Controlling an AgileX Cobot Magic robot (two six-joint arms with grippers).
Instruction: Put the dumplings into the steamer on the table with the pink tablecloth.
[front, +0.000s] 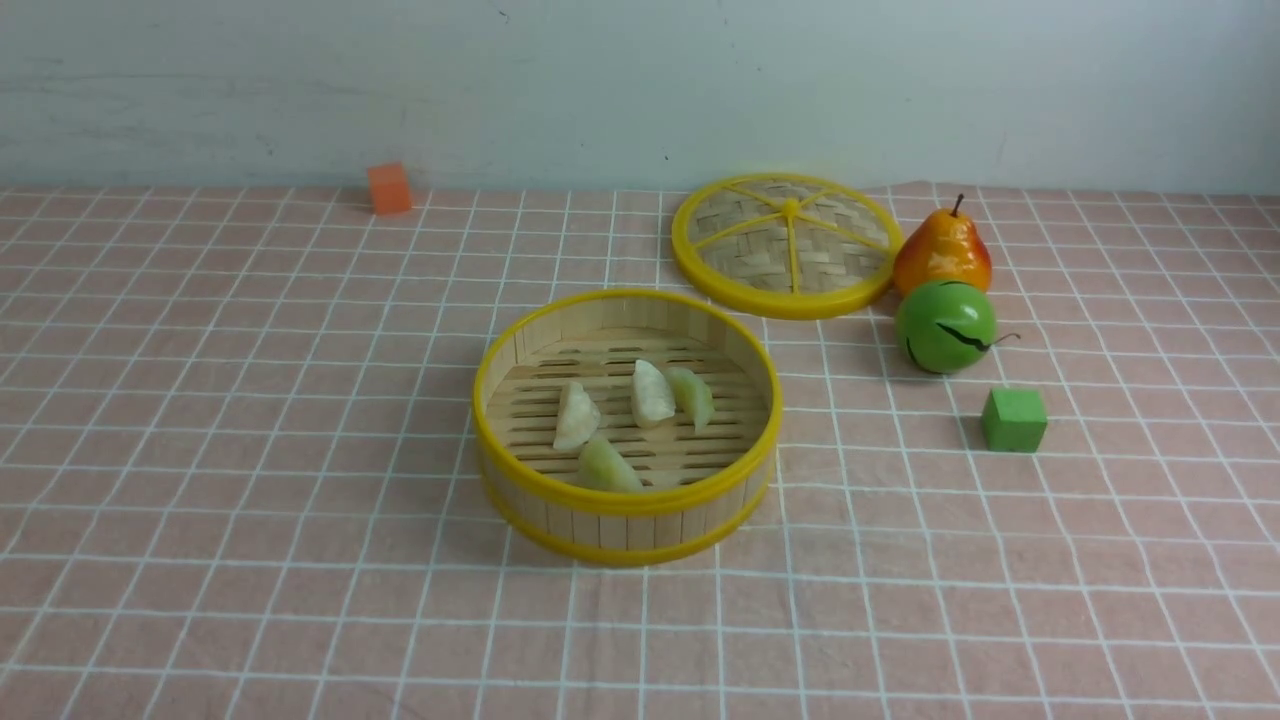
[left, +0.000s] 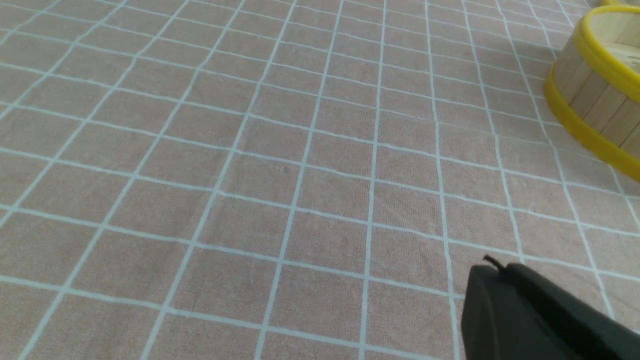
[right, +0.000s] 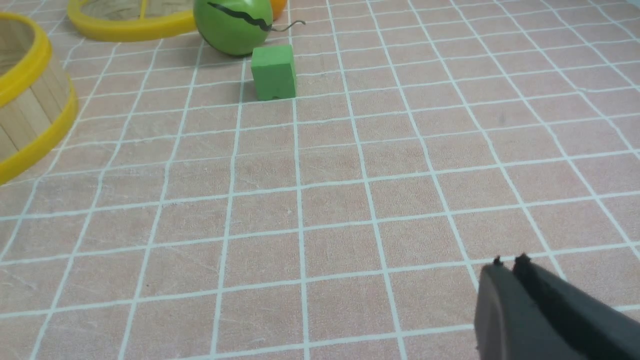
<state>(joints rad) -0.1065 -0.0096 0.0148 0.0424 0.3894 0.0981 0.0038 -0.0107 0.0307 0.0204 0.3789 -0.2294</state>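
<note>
- From the front we look forward and slightly down across the pink tablecloth (front: 250, 450) to the wall, the steamer (front: 627, 500) at mid-frame
- Our left wrist camera sits low over the cloth, the steamer (left: 597, 95) at upper right
- Our right wrist camera, equally low, shows it (right: 30, 115) at upper left, sharing the green cube (right: 273, 72) with the front view (front: 1014, 419)
</note>
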